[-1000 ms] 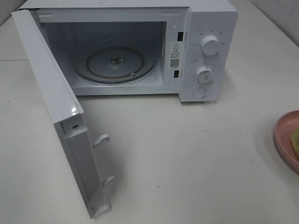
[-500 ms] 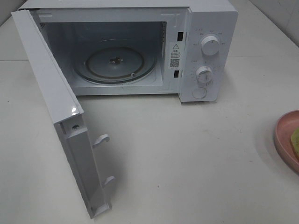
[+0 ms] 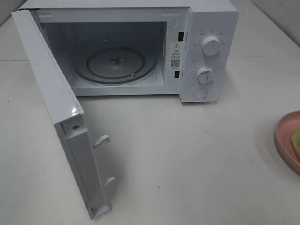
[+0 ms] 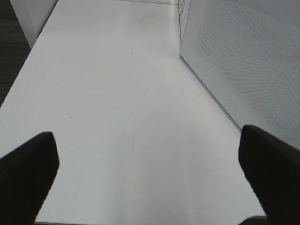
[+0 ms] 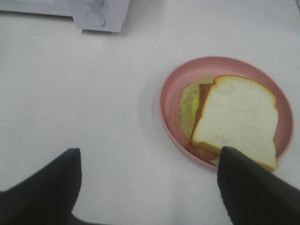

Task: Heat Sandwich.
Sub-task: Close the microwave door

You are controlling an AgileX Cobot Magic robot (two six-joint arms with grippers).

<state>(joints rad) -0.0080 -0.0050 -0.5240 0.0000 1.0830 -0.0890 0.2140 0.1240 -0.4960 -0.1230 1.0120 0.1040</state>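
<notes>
The microwave is seen on the table with its door swung wide open toward the left of the high view. Inside the cavity a round glass turntable is laid flat, and nothing is carried on it. Two white dials are set one above the other on the panel at the right of the oven, with a round button below them. At the far right edge of the high view a pink plate is cut off by the frame, well apart from the oven; a sliver of yellow-green is shown on it. From the right wrist the plate is shown whole, and the sandwich is held in it: a pale bread slice on top, brown crust along its edges, yellow-green filling pushed out on one side. The sandwich is kept inside the plate's rim. The right gripper is poised above the table just beside the plate, its jaws spread wide, one dark finger overlapping the plate's rim in the view, nothing gripped. The left gripper is held over bare table beside the door's perforated panel, jaws fully apart, nothing between them. Neither gripper is caught in the high view.
</notes>
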